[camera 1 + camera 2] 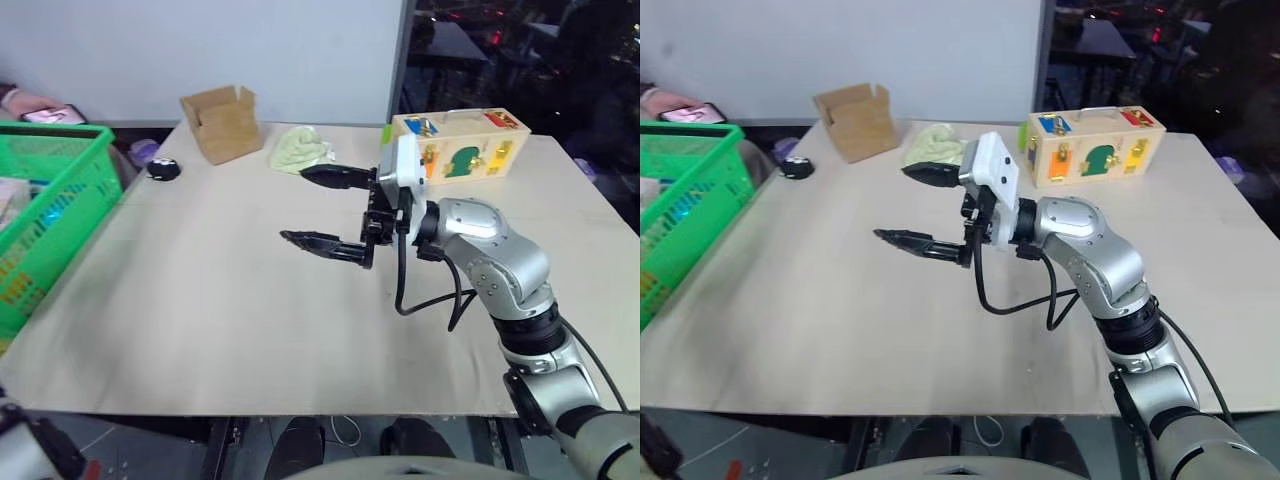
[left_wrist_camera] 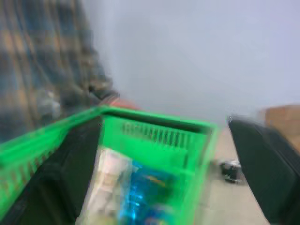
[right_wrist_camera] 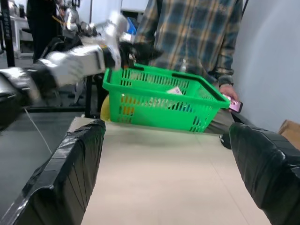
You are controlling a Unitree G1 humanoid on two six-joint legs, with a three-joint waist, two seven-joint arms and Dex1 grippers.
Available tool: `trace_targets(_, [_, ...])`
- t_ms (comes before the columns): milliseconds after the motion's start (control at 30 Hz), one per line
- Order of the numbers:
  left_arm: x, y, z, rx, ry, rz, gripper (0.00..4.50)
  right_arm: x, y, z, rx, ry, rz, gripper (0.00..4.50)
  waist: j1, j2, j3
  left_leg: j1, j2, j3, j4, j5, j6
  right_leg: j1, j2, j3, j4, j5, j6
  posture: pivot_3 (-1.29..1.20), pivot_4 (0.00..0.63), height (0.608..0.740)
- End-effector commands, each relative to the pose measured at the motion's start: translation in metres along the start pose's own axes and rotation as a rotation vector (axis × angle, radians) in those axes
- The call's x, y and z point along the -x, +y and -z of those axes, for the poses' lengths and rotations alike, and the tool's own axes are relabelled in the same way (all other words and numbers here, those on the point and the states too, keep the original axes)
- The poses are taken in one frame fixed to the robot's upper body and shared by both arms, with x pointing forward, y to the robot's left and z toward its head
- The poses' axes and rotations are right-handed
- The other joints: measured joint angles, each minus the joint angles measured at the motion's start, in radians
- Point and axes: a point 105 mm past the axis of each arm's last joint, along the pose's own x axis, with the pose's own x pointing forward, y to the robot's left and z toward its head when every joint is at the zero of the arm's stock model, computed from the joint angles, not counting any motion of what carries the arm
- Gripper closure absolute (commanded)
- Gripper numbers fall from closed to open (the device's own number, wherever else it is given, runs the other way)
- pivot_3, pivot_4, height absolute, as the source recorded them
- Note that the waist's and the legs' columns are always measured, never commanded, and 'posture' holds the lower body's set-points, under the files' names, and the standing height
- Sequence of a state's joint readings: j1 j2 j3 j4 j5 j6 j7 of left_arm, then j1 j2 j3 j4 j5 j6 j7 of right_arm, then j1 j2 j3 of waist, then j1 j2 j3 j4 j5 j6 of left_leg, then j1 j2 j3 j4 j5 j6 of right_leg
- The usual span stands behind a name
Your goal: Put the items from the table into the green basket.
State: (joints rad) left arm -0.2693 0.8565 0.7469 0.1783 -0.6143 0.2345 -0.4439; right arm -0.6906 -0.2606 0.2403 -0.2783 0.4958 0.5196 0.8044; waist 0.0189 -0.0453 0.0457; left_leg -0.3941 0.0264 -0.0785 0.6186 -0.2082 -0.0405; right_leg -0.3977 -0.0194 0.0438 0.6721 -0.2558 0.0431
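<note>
The green basket [image 1: 45, 190] stands off the left edge of the table [image 1: 200, 320]. In the left wrist view my left gripper [image 2: 164, 187] hangs open just above the basket [image 2: 154, 136], nothing between its fingers. A pale box [image 2: 110, 176] and something blue [image 2: 145, 197] lie inside, too blurred to name. The right wrist view shows the left arm [image 3: 79, 63] over the basket's [image 3: 159, 101] near rim. My right gripper [image 1: 293, 203] hovers over the middle of the table, pointing left toward the basket, open and empty.
A person in a plaid shirt [image 3: 192, 33] stands behind the basket holding a phone [image 3: 233, 104]. Along the table's far edge sit an open cardboard box [image 1: 222, 122], a pale green cloth [image 1: 300, 148], a wooden toy box [image 1: 460, 145] and a small black object [image 1: 163, 169].
</note>
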Motion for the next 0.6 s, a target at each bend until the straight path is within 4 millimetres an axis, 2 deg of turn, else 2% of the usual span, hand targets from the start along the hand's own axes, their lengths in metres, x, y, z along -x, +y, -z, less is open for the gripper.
trace_targets(33, [-0.002,-0.092,-0.012,0.090,0.000,0.306,0.09,0.033,-0.030,0.009,0.071,0.079,0.207,0.00,0.018,0.000,-0.001,0.001,-0.001,-0.001,0.000,0.000,0.000,0.002,0.000,0.000,-0.001,0.000,0.000,0.11,0.000,0.740])
trace_targets(133, [0.009,-0.151,0.008,0.155,0.087,0.473,0.09,0.069,-0.044,0.027,0.041,0.185,0.375,0.00,0.024,0.000,-0.002,0.002,-0.002,0.000,0.000,0.000,0.000,0.004,-0.001,0.001,-0.003,0.000,0.000,0.08,0.000,0.740])
trace_targets(200, [0.021,-0.192,0.021,0.219,0.139,0.590,0.09,0.097,-0.050,0.038,0.014,0.260,0.479,0.00,0.018,0.004,-0.003,0.002,-0.002,0.001,0.001,0.000,0.000,0.004,0.000,0.002,-0.004,0.000,0.000,0.04,0.000,0.740])
trace_targets(267, [0.029,-0.218,0.031,0.261,0.180,0.648,0.09,0.116,-0.051,0.042,0.012,0.307,0.557,0.00,0.009,0.007,-0.002,0.002,-0.002,0.002,0.001,0.000,0.000,0.004,0.000,0.004,-0.004,0.000,0.000,0.00,0.000,0.740])
trace_targets(367, [0.040,-0.243,0.046,0.248,0.251,0.703,0.09,0.141,-0.053,0.046,0.052,0.380,0.687,0.00,-0.024,0.009,-0.002,0.003,0.000,0.002,0.000,0.000,0.001,0.003,0.003,0.005,-0.003,0.000,0.000,-0.04,0.000,0.740])
trace_targets(433, [0.057,-0.260,0.066,0.217,0.345,0.767,0.09,0.169,-0.052,0.053,0.064,0.451,0.833,0.00,-0.061,0.012,-0.003,0.005,0.000,0.004,0.000,0.000,0.001,0.003,0.004,0.008,-0.003,0.000,0.000,-0.07,0.000,0.740])
trace_targets(467, [0.062,-0.264,0.071,0.203,0.368,0.786,0.09,0.177,-0.050,0.055,0.069,0.471,0.878,0.00,-0.063,0.014,-0.005,0.007,0.000,0.004,-0.001,0.000,0.001,0.004,0.004,0.008,-0.003,0.000,0.000,-0.08,0.000,0.740])
trace_targets(600, [0.082,-0.266,0.084,0.198,0.433,0.807,0.09,0.193,-0.019,0.061,0.012,0.492,0.953,0.00,-0.080,0.017,-0.005,0.008,0.000,0.011,-0.001,-0.001,0.003,0.005,0.003,0.014,-0.005,-0.001,0.001,-0.10,0.000,0.740])
